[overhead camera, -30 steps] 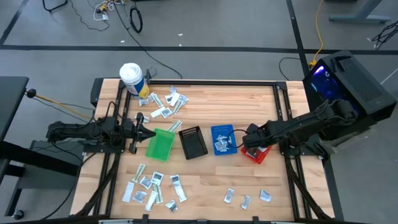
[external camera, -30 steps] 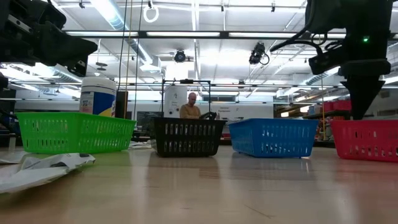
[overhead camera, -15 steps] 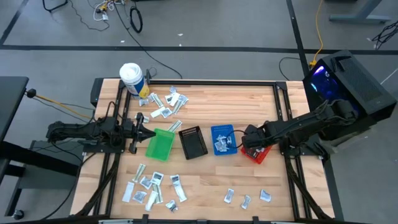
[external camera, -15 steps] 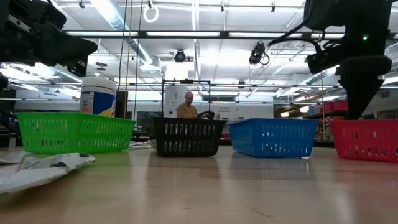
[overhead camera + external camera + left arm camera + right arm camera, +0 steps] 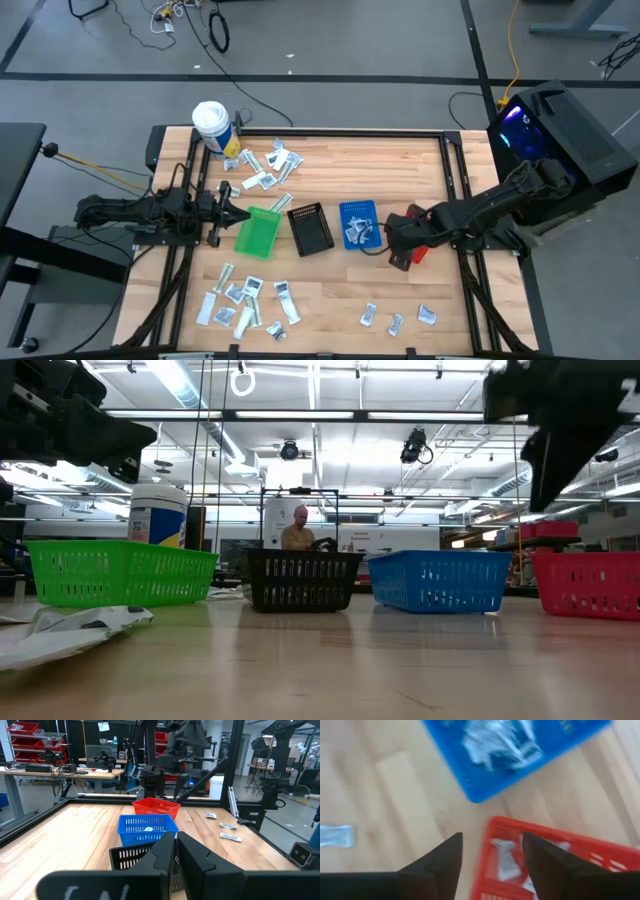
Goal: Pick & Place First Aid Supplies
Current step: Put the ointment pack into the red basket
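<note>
My right gripper (image 5: pixel 492 840) hangs open over the red bin (image 5: pixel 412 251), pointing steeply down, with nothing between its fingers. Some first aid supplies lie in the red bin (image 5: pixel 506 861) and in the blue bin (image 5: pixel 357 224). Other sachets are scattered on the table at the far left (image 5: pixel 265 166), the near left (image 5: pixel 245 305) and the near right (image 5: pixel 396 318). My left gripper (image 5: pixel 226 211) waits shut and level at the table's left, just left of the green bin (image 5: pixel 257 232).
The black bin (image 5: pixel 310 228) stands between the green and blue bins. A white tub (image 5: pixel 210 126) stands at the far left corner. Black rails (image 5: pixel 455 160) frame the table. A person (image 5: pixel 301 530) sits far behind the table.
My right gripper has risen above the red bin, moved toward the table's near edge and tipped. Its fingers, which came to one point before, have opened. The bins and the scattered sachets have stayed where they were.
</note>
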Controlling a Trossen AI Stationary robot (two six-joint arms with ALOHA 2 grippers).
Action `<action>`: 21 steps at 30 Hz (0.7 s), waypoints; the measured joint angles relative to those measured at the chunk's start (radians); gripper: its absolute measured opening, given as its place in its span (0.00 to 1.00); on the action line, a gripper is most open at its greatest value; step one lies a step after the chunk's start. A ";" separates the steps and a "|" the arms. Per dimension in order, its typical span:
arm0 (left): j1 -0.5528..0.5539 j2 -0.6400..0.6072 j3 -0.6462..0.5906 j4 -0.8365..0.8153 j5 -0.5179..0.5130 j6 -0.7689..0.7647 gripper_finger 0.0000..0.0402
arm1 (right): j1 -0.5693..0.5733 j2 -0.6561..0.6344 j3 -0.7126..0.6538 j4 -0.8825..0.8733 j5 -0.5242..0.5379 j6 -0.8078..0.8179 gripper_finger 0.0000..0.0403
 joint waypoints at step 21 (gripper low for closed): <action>0.000 0.000 0.000 0.000 0.000 0.000 0.08 | 0.336 0.099 0.032 0.527 -0.211 -0.730 0.59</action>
